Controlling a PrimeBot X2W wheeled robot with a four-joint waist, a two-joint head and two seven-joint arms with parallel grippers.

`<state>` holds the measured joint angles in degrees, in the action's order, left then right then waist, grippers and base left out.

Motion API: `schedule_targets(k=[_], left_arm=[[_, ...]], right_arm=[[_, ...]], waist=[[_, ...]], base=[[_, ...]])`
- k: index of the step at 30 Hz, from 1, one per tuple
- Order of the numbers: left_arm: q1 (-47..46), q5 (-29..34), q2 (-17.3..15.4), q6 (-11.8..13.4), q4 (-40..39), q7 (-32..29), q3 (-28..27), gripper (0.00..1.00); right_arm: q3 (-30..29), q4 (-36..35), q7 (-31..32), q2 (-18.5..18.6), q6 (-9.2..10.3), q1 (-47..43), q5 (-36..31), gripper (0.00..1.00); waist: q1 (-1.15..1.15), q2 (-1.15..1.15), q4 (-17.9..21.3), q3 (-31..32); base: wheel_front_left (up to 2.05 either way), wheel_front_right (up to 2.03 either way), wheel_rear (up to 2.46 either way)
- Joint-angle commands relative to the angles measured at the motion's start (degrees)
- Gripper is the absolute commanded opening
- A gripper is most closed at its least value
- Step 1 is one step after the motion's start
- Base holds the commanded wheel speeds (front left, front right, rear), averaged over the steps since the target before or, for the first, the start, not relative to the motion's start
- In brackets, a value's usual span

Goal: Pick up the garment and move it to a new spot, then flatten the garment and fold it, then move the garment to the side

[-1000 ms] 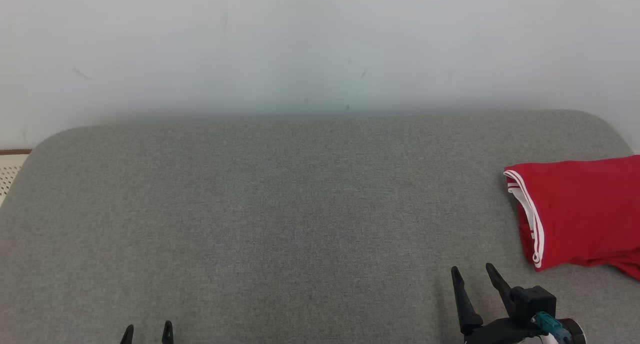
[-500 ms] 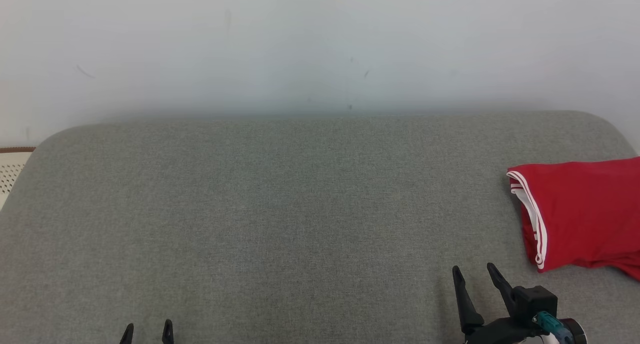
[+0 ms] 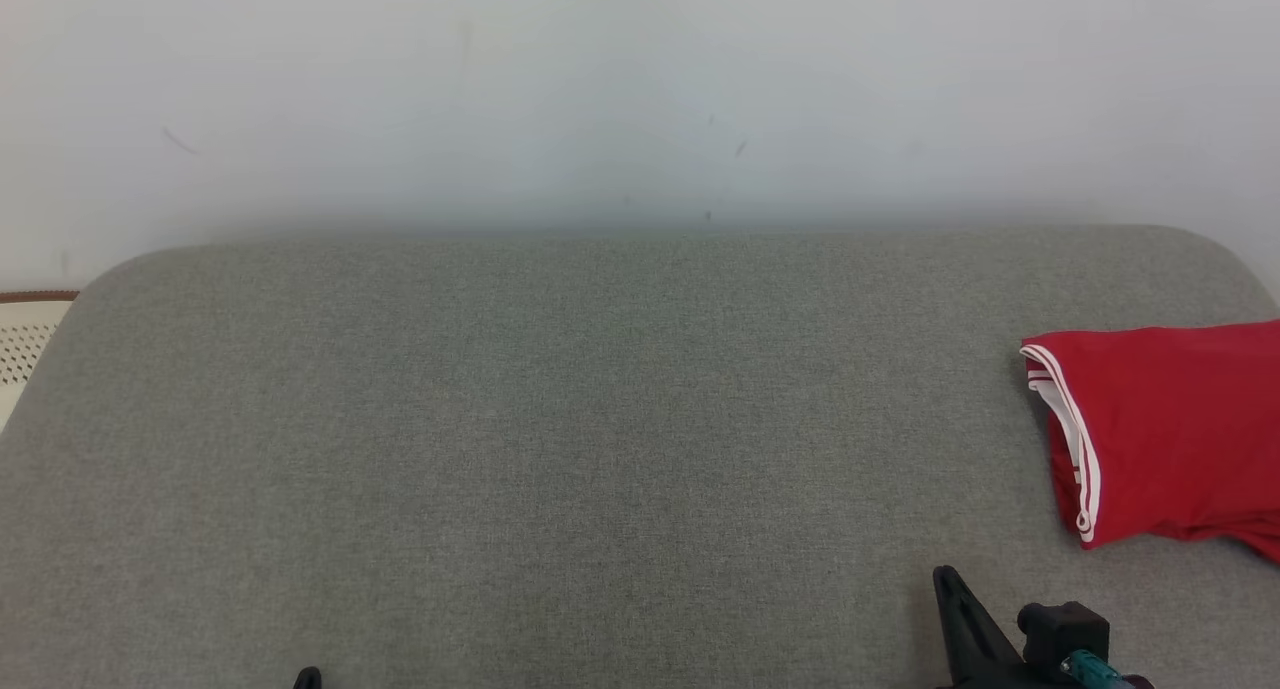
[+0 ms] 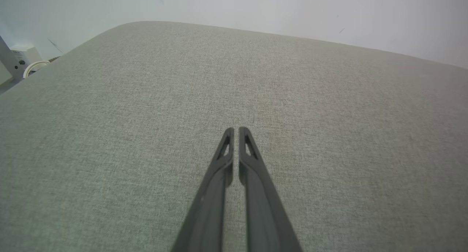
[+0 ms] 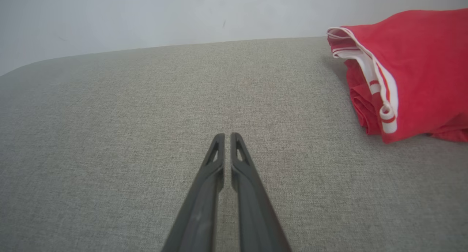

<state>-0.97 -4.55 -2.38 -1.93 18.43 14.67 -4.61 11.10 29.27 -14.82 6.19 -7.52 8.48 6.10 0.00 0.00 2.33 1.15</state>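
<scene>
Red garment [image 3: 1165, 434] lies folded at the right edge of the head view, mid height, on the grey fabric surface [image 3: 600, 419]. Pale wall [image 3: 640, 89] runs across the top.

Right gripper [image 5: 224, 135]: fingers drawn together, only a thin slit between them, holding nothing. In its wrist view the garment sits upper right, its white-striped trim [image 5: 382, 82] facing the fingers, well apart from the tips.

Left gripper [image 4: 236, 128]: fingers likewise near together, nothing between them, above bare fabric at centre frame.
</scene>
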Motion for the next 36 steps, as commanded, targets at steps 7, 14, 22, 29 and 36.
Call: schedule_targets(k=[7,14,22,29,36], left_arm=[[-1.16,-8.82,-0.21,-0.58,-0.45,-2.41,-0.7,0.0],[-0.85,-16.86,-0.26,-1.07,-1.7,-3.48,0.02,0.0],[-0.91,-25.11,-0.31,-1.58,-2.56,-4.97,0.33,0.0],[-1.1,-31.71,-0.35,-2.05,-3.14,-6.29,0.44,0.0],[-1.32,-37.79,-0.39,-2.44,-3.64,-7.56,0.52,0.0]], right_arm=[[-2.35,-1.93,2.6,-0.28,0.0,0.58,8.62,0.0],[-4.05,-3.59,4.69,-0.58,0.01,0.05,16.35,0.0],[-5.87,-5.19,6.9,-0.89,0.01,-0.46,24.39,0.0],[-7.38,-6.44,8.72,-1.15,0.01,-0.82,30.83,0.0],[-8.79,-7.59,10.43,-1.4,0.02,-1.16,36.81,0.0]], waist=[[0.0,0.0,-0.13,-0.06],[0.0,0.0,-0.26,-0.14],[0.0,0.0,-0.41,-0.22],[0.0,0.0,-0.54,-0.3],[0.0,0.0,-0.67,-0.37]], base=[[0.0,0.0,0.0],[0.0,0.0,0.0],[0.0,0.0,0.0],[0.0,0.0,0.0],[0.0,0.0,0.0]])
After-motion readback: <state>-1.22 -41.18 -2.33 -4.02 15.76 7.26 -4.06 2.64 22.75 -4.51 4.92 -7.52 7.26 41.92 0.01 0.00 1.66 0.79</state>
